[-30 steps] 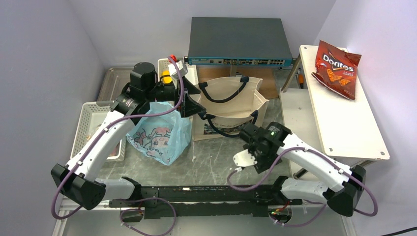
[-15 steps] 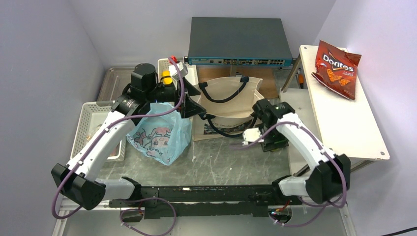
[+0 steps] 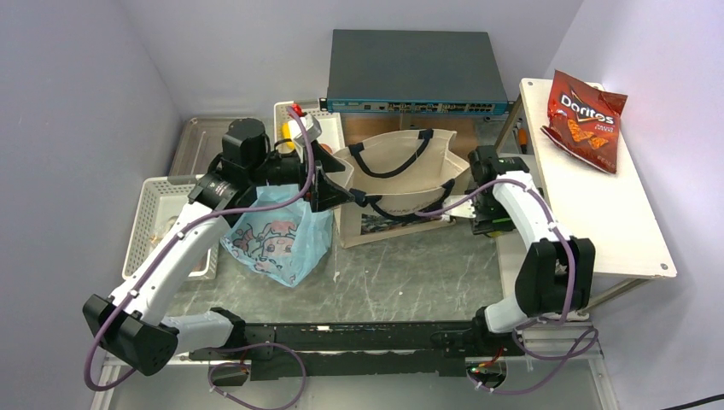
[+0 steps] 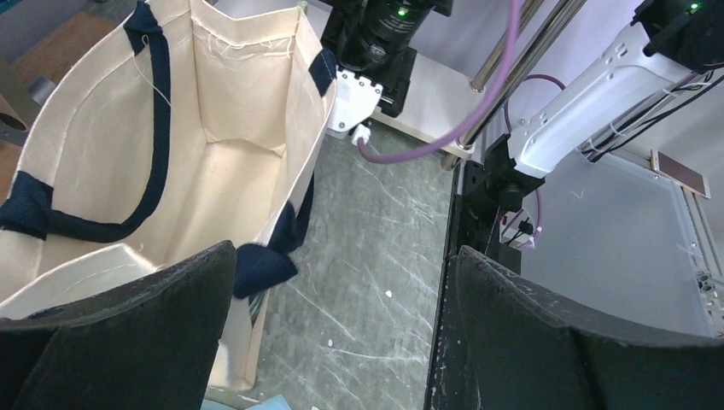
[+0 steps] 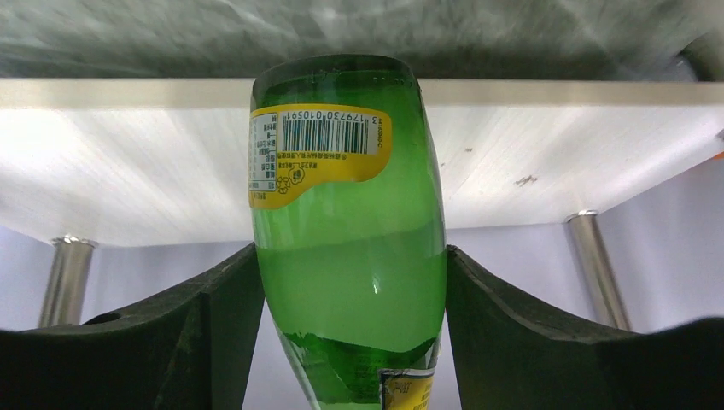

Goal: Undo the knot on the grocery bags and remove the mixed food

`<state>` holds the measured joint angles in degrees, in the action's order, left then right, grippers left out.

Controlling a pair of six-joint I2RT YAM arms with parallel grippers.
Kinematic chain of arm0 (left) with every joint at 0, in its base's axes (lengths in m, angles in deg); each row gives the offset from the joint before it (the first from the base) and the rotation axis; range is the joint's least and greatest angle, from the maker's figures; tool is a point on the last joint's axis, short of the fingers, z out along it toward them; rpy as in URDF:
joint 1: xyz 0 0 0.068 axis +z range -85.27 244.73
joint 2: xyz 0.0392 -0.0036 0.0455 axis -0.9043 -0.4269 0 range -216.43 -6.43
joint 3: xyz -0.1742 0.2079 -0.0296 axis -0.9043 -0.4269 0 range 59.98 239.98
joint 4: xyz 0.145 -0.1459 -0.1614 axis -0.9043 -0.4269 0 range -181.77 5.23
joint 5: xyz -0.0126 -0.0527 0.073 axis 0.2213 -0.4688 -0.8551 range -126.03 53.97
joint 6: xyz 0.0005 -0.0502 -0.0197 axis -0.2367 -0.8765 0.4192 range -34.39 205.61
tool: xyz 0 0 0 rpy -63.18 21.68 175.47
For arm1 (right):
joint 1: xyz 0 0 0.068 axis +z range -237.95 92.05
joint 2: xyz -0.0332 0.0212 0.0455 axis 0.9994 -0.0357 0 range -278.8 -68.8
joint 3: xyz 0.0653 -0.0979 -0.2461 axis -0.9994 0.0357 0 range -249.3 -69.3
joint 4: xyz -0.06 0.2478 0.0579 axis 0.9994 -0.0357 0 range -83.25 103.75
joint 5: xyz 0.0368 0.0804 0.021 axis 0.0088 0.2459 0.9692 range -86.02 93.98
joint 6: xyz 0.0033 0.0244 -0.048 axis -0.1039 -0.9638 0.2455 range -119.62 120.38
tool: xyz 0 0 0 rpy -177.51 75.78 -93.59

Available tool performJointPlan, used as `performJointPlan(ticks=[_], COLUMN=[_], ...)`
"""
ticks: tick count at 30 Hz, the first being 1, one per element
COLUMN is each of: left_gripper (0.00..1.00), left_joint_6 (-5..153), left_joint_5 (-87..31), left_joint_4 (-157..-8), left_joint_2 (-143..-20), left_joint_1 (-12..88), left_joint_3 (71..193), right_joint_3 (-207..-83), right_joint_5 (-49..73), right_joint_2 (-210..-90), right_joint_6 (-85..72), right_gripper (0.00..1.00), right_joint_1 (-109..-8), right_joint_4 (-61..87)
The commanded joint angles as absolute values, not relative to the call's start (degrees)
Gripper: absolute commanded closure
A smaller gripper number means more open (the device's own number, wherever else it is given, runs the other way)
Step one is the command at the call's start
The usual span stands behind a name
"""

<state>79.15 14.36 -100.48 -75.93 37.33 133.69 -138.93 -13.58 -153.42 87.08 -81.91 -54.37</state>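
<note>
Left of centre on the table (image 3: 401, 273), the light-blue grocery bag (image 3: 277, 239) sits slumped and bunched, much as it did a second ago. Its top runs up under the left arm's wrist, and I cannot make out the knot itself. Just above that top, the left gripper (image 3: 329, 181) hangs with its fingers spread wide and nothing between them, its camera looking into the beige tote (image 3: 393, 192) that stands beside the bag. What has moved is the other arm. Over the last second the right gripper (image 3: 485, 213) has swung from the front middle of the table to the tote's right-hand end, beside the white shelf (image 3: 598, 222). Its wrist view shows the fingers pressed against both sides of a green bottle (image 5: 350, 231). The red Doritos bag (image 3: 585, 107) lies on that shelf, well apart from the grocery bag. By my reading the untying has not advanced, and the right arm cannot help with the knot until the bottle is put down.
</note>
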Motion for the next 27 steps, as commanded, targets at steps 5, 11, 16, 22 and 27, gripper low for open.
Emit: performJointPlan(ticks=[5,11,16,22,27], left_gripper=[0.01,0.01,0.01,0.01,0.00], left_joint_6=[79.09,79.11,79.15,78.17,78.51], left_joint_5=[14.22,14.46,14.70,14.64,14.56], left_joint_4=[-97.41,-97.29,-97.33,-95.67,-96.24], left_joint_2=[-73.49,-73.64,-73.45,-73.01,-72.57], left_joint_1=[37.58,37.58,37.57,37.61,37.58], left_joint_3=[132.51,132.58,132.04,130.38,130.10], right_joint_3=[-142.75,-140.40,-143.83,-141.92,-142.07], right_joint_5=[-26.53,-31.25,-33.84,-37.24,-40.25], right_joint_2=[-156.20,-157.47,-160.78,-161.26,-163.88], right_joint_6=[93.89,96.97,95.43,98.15,98.48], right_gripper=[1.00,1.00,1.00,1.00,1.00], right_joint_1=[-86.00,-87.26,-87.56,-87.69,-87.69], right_joint_4=[-48.51,-42.78,-43.48,-37.70,-35.74])
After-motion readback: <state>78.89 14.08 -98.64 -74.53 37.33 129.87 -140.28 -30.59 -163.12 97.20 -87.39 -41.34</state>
